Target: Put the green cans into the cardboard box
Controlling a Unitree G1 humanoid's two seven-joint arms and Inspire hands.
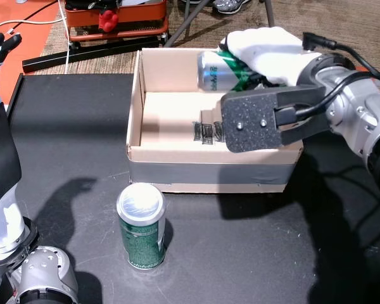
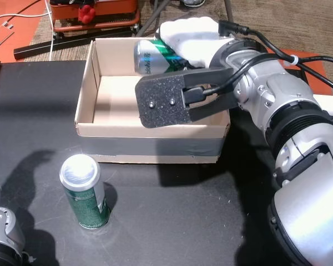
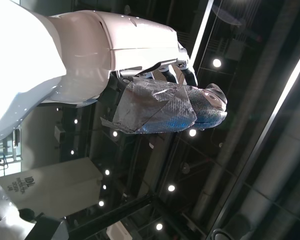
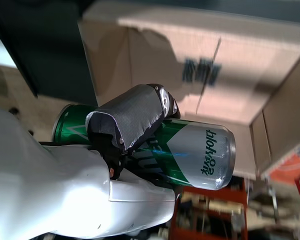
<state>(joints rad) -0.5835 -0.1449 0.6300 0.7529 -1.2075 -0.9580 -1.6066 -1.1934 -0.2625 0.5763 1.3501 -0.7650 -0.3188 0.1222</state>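
My right hand (image 1: 269, 50) (image 2: 191, 36) is shut on a green and silver can (image 1: 218, 69) (image 2: 150, 55), held on its side above the back of the open cardboard box (image 1: 209, 155) (image 2: 150, 133). In the right wrist view the thumb (image 4: 125, 120) wraps over that can (image 4: 195, 150), with the box floor (image 4: 190, 45) beyond it. A second green can (image 1: 141, 228) (image 2: 86, 191) stands upright on the black table, just in front of the box's left part. My left hand (image 1: 0, 50) (image 3: 165, 105) is raised at the far left, open and holding nothing.
The black wrist plate (image 1: 253, 123) hides part of the box's inside. Behind the box on the floor lie a red-orange case (image 1: 114, 19) and a black bar (image 1: 82, 54). The black table (image 1: 69, 126) stretches left of the box.
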